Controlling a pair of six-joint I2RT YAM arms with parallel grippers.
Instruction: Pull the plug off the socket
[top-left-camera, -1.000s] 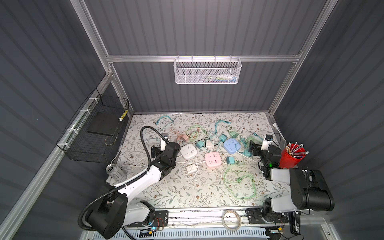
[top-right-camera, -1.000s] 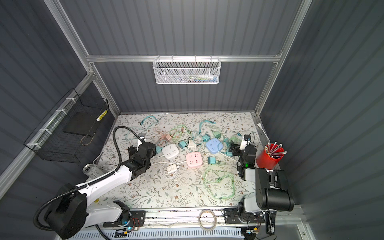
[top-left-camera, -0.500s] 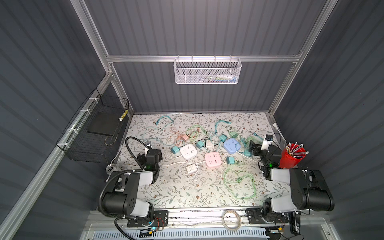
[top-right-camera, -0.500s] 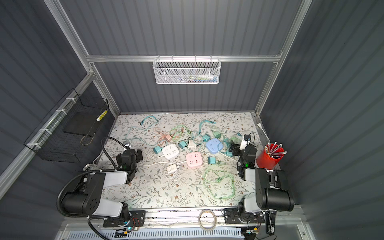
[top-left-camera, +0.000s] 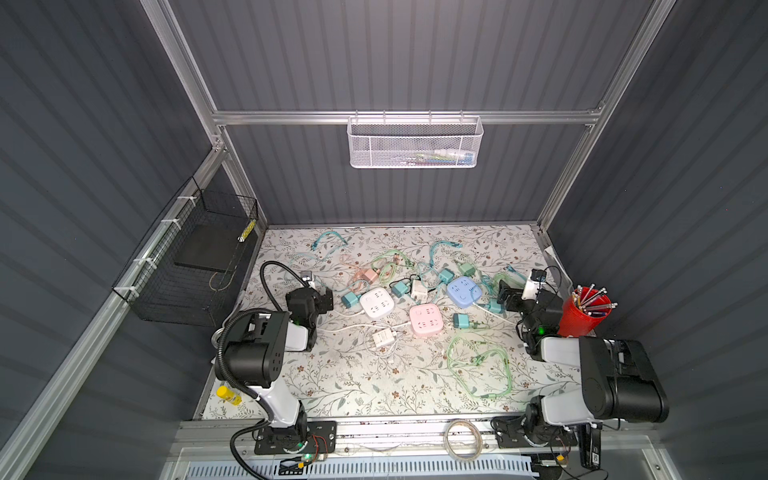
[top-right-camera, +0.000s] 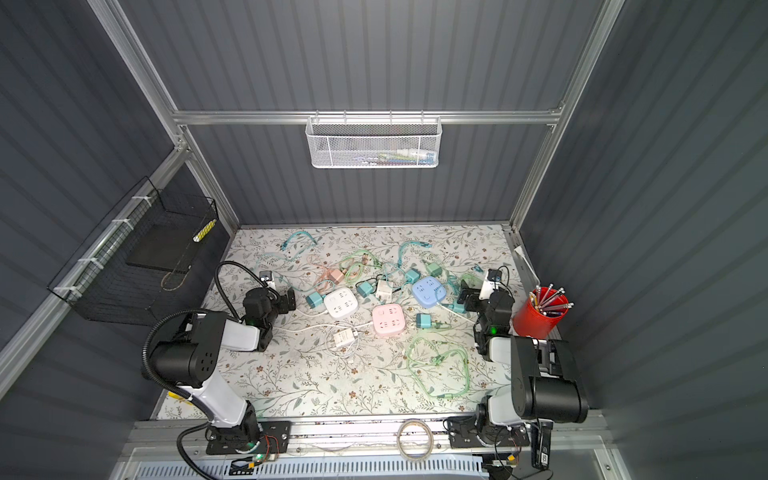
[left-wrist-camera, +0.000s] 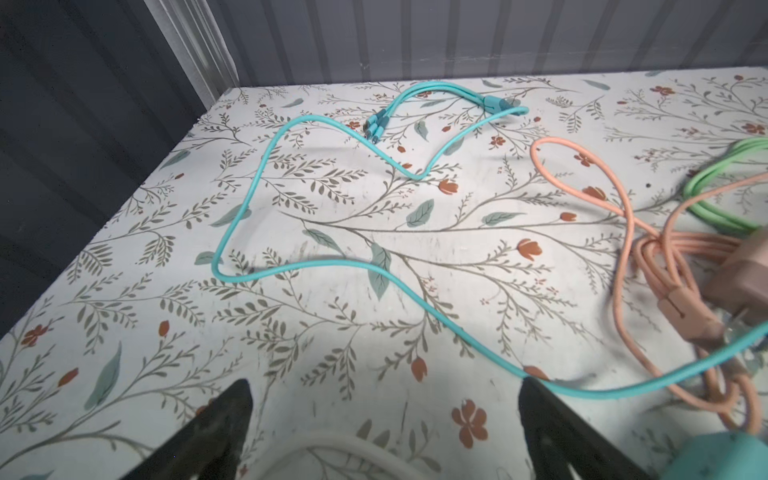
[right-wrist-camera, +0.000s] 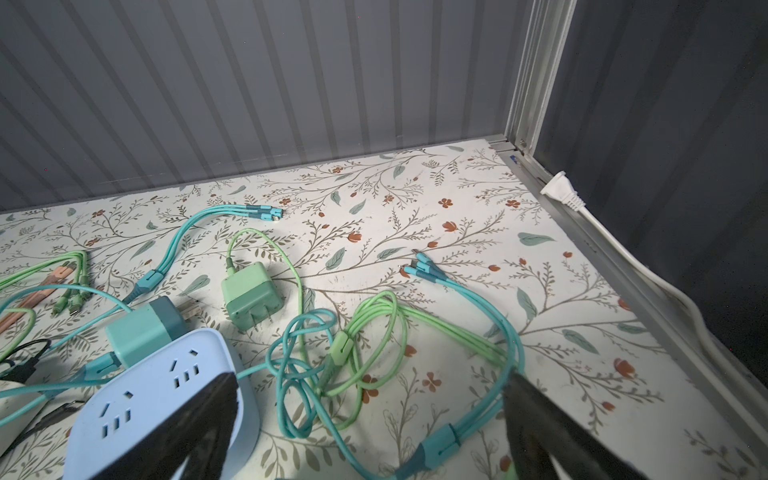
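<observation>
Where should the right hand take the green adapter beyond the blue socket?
Probably by the body of the green adapter, across its narrow sides, coming down from above. It lies flat, prongs pointing at the right hand, cable leaving the far end and looping close past one side.

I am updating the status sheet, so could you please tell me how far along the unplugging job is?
Done, apparently: the white socket, pink socket and blue socket show bare tops, chargers lying loose. In hand: nothing; left gripper and right gripper are open, empty. Left: maybe nothing; the teal plug beside white is unclear.
</observation>
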